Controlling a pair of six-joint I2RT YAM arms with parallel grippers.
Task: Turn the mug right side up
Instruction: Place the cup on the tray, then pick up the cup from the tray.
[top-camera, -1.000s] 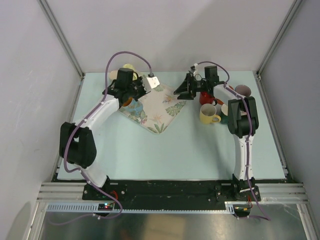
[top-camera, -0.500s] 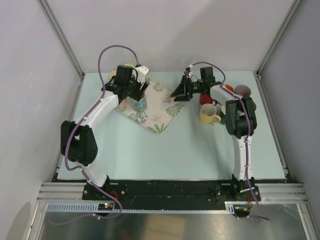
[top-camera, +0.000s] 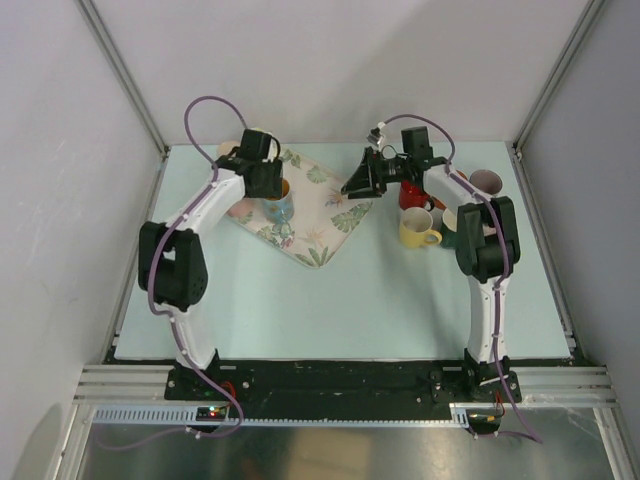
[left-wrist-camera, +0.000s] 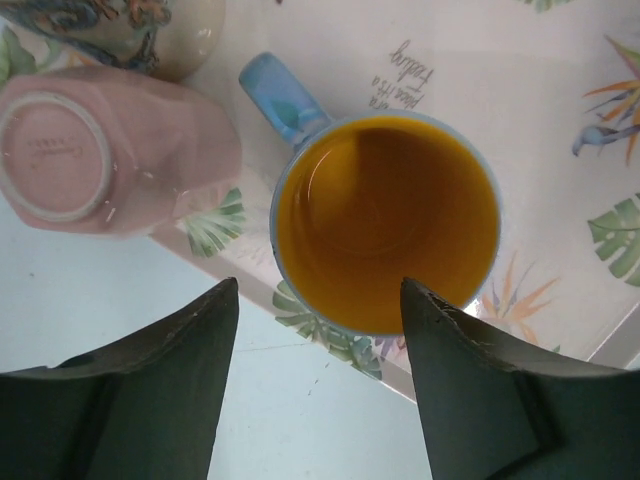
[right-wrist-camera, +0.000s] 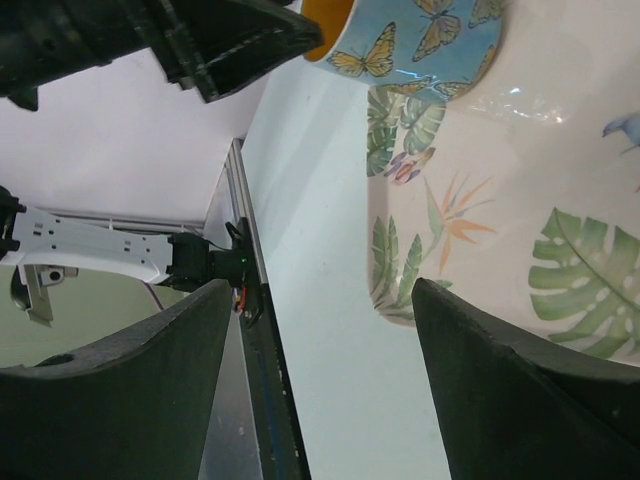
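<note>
In the overhead view the bare table (top-camera: 380, 300) lay nearest us. Past it the leaf-print mat (top-camera: 318, 225) sat left of centre, turned corner-on. To the right of the mat stood a yellow mug (top-camera: 414, 229) with a red mug (top-camera: 410, 196) just behind it, both apart from the work. On the upper left part of the mat stood the blue mug (left-wrist-camera: 388, 225). In the left wrist view we looked straight down into its orange inside, its handle pointing to the upper left of the frame. We judged it already right side up, so the task looked done or nearly so. The left gripper (left-wrist-camera: 318, 290) hung above it with its jaws apart and nothing between them, probably so that the mug could stand alone without being tipped. The right gripper (right-wrist-camera: 322, 300), beside the mat's upper right edge overhead, was likewise spread and empty. It was aimed across the mat toward the mug, seemingly kept out of the way. Just left of the blue mug in the left wrist view, a pink mug (left-wrist-camera: 150, 150) lay at the mat's edge, showing us its base.
</note>
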